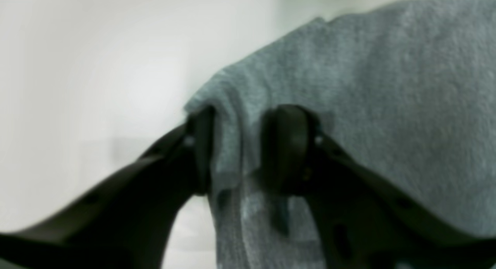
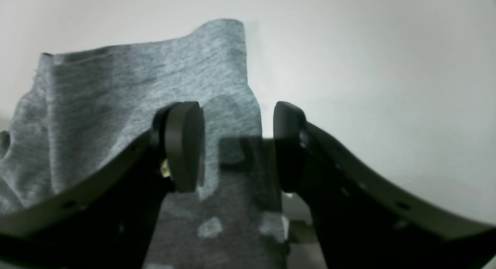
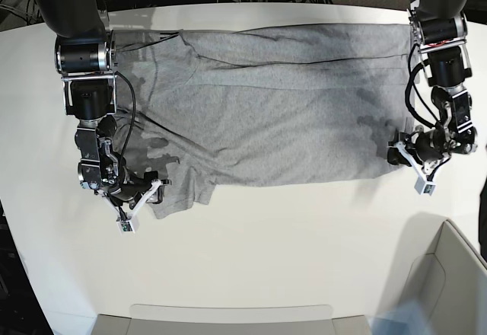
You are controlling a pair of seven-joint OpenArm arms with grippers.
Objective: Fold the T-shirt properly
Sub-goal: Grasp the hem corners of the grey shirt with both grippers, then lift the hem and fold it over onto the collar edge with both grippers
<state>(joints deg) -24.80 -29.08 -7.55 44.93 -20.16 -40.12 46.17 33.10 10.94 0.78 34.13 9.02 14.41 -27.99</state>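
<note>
The right gripper [image 3: 154,190] sits at three o'clock on the white table [image 3: 289,244], its jaws apart around a corner of the grey T-shirt [image 3: 281,114]. At eight o'clock, the left gripper [image 3: 396,154] pinches the shirt's other corner.

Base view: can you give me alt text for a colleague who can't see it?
A grey T-shirt lies spread across a white table; the left tool is at one edge, the right tool at a sleeve corner.
</note>
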